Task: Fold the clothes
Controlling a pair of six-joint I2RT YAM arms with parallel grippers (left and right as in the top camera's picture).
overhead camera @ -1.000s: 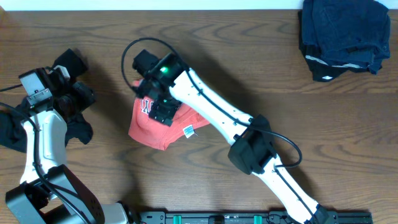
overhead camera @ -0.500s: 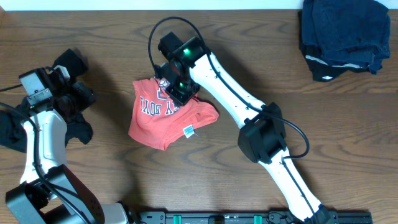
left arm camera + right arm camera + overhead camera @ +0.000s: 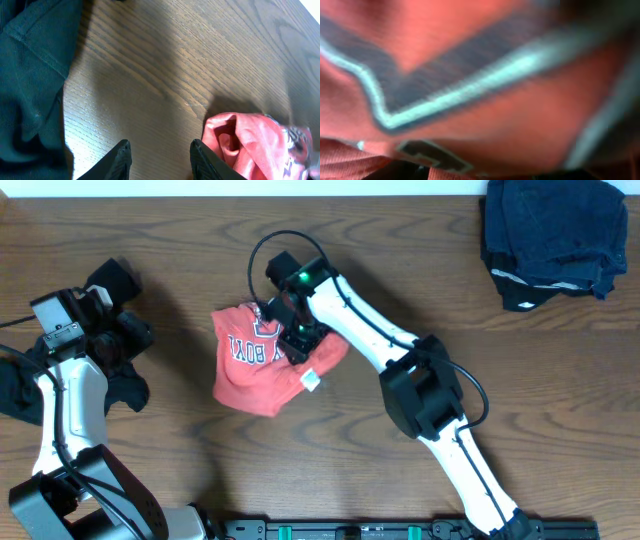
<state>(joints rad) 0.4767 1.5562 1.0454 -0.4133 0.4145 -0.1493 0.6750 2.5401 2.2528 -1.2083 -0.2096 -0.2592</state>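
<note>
The coral-red T-shirt (image 3: 258, 365) lies bunched on the table left of centre, its navy-and-white lettering facing up. My right gripper (image 3: 296, 340) presses down on the bunch's upper right part. The right wrist view is filled by blurred red cloth (image 3: 485, 125) and lettering, so its fingers are hidden. My left gripper (image 3: 128, 332) hangs at the far left, open over bare wood (image 3: 161, 160). A limp black garment (image 3: 128, 392) lies beside it, showing as dark cloth (image 3: 30, 65) in the left wrist view. The red shirt (image 3: 250, 145) is off to that gripper's right, apart from it.
A folded pile of dark navy clothes (image 3: 550, 235) sits in the far right corner. More black cloth (image 3: 15, 385) drapes at the table's left edge. The right arm (image 3: 420, 395) stretches diagonally from the front edge to the shirt.
My right gripper moved slightly right, then came down a little onto the shirt. The shirt is still bunched. The left arm has stayed still.
</note>
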